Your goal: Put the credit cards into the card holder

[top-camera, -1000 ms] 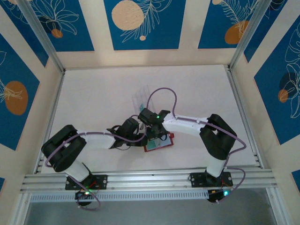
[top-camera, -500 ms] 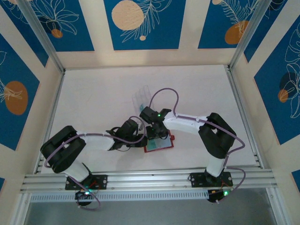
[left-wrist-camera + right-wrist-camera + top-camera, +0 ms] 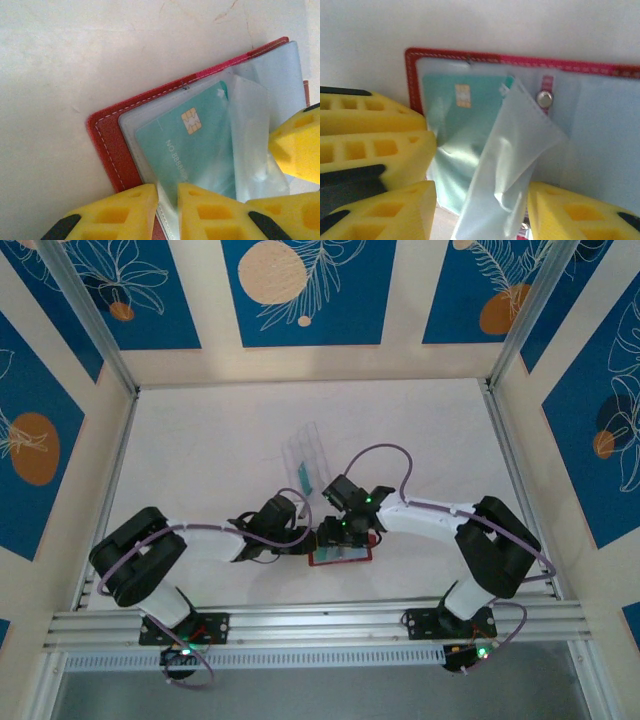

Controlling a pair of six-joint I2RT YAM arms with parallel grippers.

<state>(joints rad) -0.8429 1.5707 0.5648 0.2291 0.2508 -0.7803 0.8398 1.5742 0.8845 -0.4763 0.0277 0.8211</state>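
The red card holder [image 3: 342, 562] lies open near the table's front edge, its clear sleeves facing up. One teal credit card [image 3: 192, 142] with a gold chip sits inside a sleeve of the card holder [image 3: 107, 145]. My left gripper [image 3: 168, 200] is partly open at the lower edge of a clear sleeve, at the holder's left end [image 3: 308, 537]. My right gripper [image 3: 480, 205] stands open just above the holder [image 3: 450, 55], and a loose sleeve flap [image 3: 512, 150] rises between its fingers. In the top view the right gripper [image 3: 335, 532] hangs close beside the left one. Another credit card [image 3: 303, 478] lies in a clear case.
The clear plastic case [image 3: 305, 452] lies on the white table behind the grippers. A metal rail [image 3: 320, 620] runs along the near edge, and patterned walls close the table's sides and back.
The right gripper has opened, and it has shifted sideways over the holder. The right arm's elbow has swung out to the right. The left gripper has stayed put.
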